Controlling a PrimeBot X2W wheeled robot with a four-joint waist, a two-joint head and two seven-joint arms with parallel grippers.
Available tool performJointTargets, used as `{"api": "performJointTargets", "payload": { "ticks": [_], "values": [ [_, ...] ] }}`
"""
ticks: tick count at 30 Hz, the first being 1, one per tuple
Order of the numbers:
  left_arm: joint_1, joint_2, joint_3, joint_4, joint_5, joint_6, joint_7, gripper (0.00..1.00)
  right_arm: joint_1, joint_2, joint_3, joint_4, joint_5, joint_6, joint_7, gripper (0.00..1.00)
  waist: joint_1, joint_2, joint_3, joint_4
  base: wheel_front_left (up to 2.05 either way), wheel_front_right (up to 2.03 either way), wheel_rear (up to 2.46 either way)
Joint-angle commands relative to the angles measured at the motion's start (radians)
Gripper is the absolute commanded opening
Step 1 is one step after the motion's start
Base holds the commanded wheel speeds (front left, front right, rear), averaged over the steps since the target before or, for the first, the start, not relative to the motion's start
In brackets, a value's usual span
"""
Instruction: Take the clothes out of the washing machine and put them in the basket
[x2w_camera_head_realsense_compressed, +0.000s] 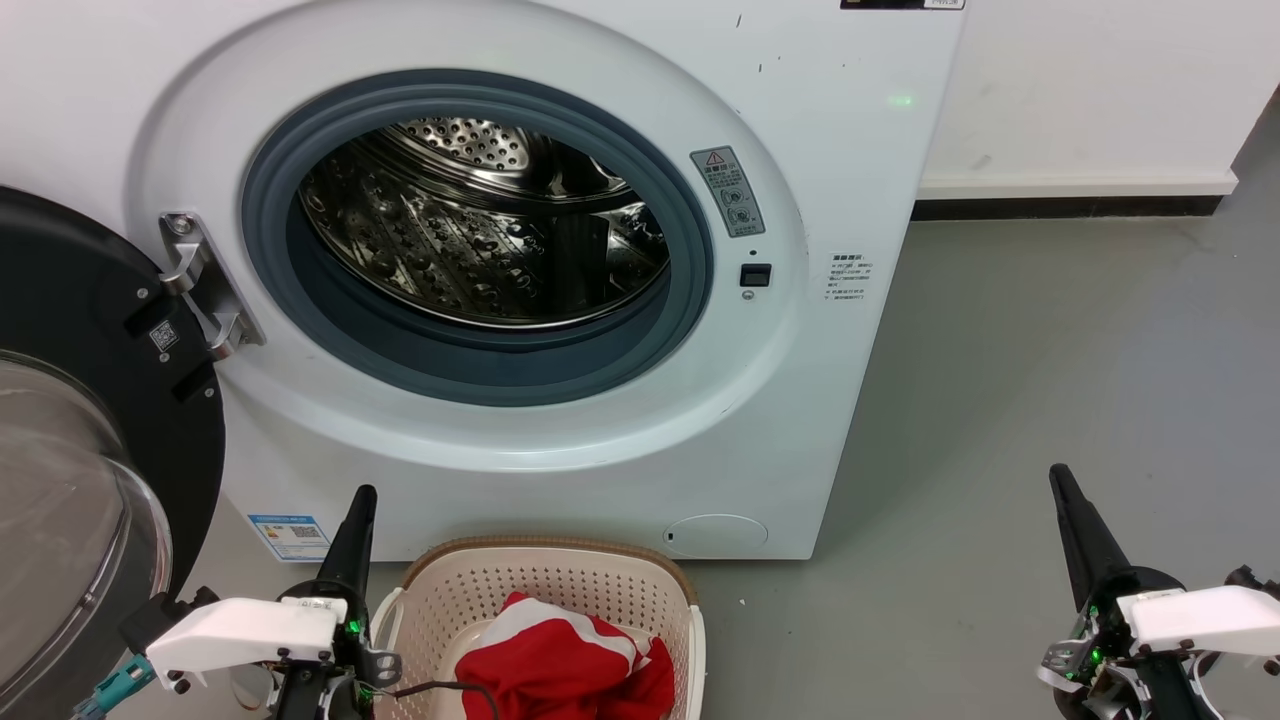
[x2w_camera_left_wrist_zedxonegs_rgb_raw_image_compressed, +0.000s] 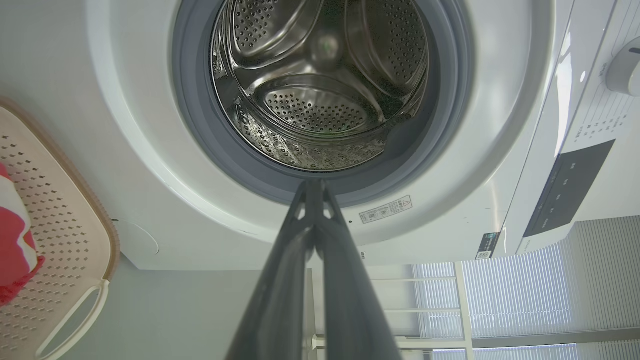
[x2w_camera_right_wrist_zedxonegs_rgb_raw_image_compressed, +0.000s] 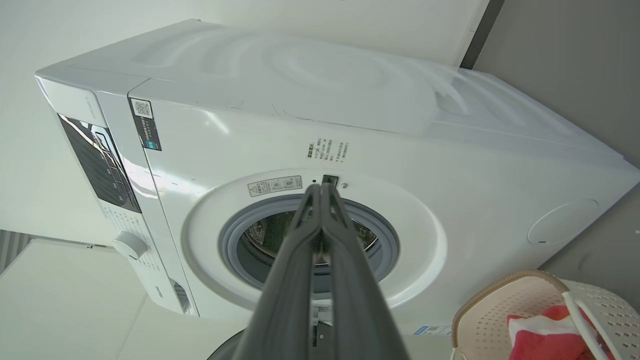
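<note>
Clothes (x2w_camera_head_realsense_compressed: 565, 660) lie in the basket (x2w_camera_head_realsense_compressed: 440, 590), just right of the left gripper (x2w_camera_head_realsense_compressed: 362, 497) — drum (x2w_camera_head_realsense_compressed: 480, 230) ahead looks empty, so the job seems done. On it and on the right gripper (x2w_camera_head_realsense_compressed: 1058, 478), fingers are pressed together, empty.

Head cam: high, looking down, close on washing machine (x2w_camera_head_realsense_compressed: 850, 150) front and basket (x2w_camera_head_realsense_compressed: 545, 590). Left wrist cam: low, facing straight into drum (x2w_camera_left_wrist_zedxonegs_rgb_raw_image_compressed: 310, 105). Right wrist cam: low, further back, off-axis. All 3 share the drum opening.
</note>
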Motion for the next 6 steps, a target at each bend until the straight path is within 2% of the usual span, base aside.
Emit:
{"api": "performJointTargets", "payload": {
  "ticks": [1,6],
  "values": [
    [-0.014,-0.004,0.007,0.000,-0.014,-0.007,0.006,0.00,-0.020,0.001,-0.004,0.004,0.018,0.000,0.003,0.00,0.0000,0.0000,0.000,0.000,0.00,0.00,0.00],
    [-0.018,-0.008,0.016,0.005,-0.049,-0.015,0.013,0.00,-0.031,0.002,-0.008,0.013,0.054,0.000,0.008,0.00,0.0000,0.0000,0.003,-0.002,0.00,0.00,0.00]
  ]
}}
